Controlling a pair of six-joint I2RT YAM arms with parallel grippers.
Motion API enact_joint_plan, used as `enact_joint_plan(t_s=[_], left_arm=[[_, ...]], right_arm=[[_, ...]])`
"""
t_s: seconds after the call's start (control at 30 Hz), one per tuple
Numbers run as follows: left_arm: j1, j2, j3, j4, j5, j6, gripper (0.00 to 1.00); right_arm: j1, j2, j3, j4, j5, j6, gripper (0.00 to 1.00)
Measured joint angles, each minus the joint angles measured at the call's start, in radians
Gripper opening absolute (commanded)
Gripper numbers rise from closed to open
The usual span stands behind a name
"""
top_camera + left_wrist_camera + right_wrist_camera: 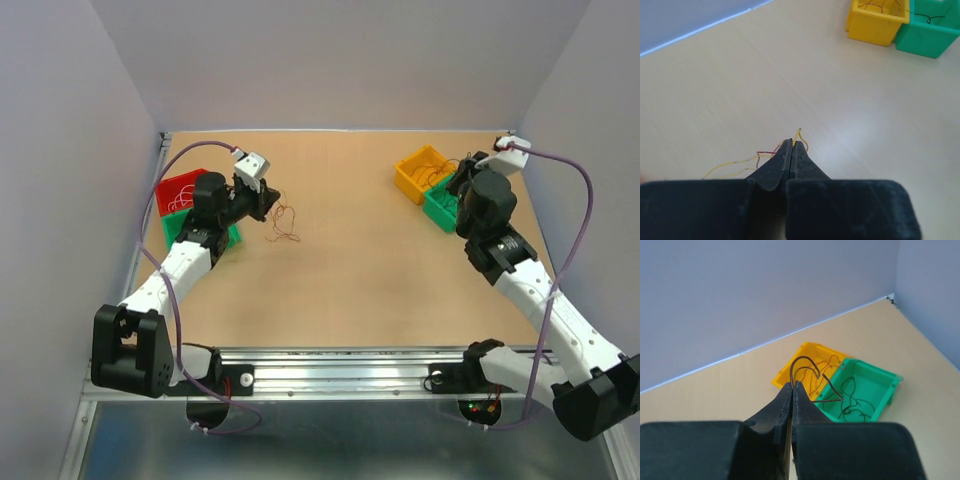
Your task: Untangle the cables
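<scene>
Cable sorting with both arms engaged. The left gripper (791, 146) was pinched fully together on a yellow strand of the cables (283, 222). These formed a small loose tangle above the table (370, 280) in its far left part, hanging from the fingertips. Yellow and red strands (757, 157) ran leftward from the closed tips above the surface. The pinch presumably served to draw one strand out of the knot while the rest hung slack. The right gripper (791, 386) was also closed, on a single brown wire (801, 361) that arched up from its tips. It hung above the yellow bin (807, 365) and the right green bin (875, 377) near the far right corner. That position suggested sorting by colour, since the yellow bin held thin brownish wires and the green one dark wires. A red bin (178, 188) holding pale wire and a left green bin (170, 228) sat by the left edge, the latter largely hidden under the left arm. Nothing stood between the tangle and the right-hand pair of bins. Whether the pinched strand was knotted to the others could not be told.
</scene>
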Motion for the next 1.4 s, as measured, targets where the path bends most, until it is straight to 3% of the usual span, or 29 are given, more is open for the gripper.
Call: enact_joint_plan(t_s=[0.27,0.4,0.5,0.77,0.97,1.4], left_arm=[[-0.050,-0.001,0.000,0.000,0.000,0.037,0.00],[-0.066,-0.004,0.000,0.000,-0.004,0.049,0.00],[-0.068,-0.004,0.000,0.000,-0.010,0.055,0.00],[-0.068,-0.004,0.000,0.000,-0.023,0.062,0.00],[-0.068,-0.004,0.000,0.000,-0.029,0.064,0.00],[-0.080,-0.012,0.000,0.000,-0.030,0.066,0.00]], right_arm=[[-0.286,0.150,0.100,0.015,-0.188,0.026,0.00],[-0.369,0.228,0.118,0.031,-0.273,0.073,0.00],[-0.382,0.279,0.109,0.061,-0.320,0.101,0.01],[-0.390,0.394,-0.124,0.225,-0.443,0.170,0.01],[-0.393,0.436,-0.166,0.280,-0.492,0.188,0.00],[-0.393,0.441,-0.201,0.261,-0.424,0.253,0.01]])
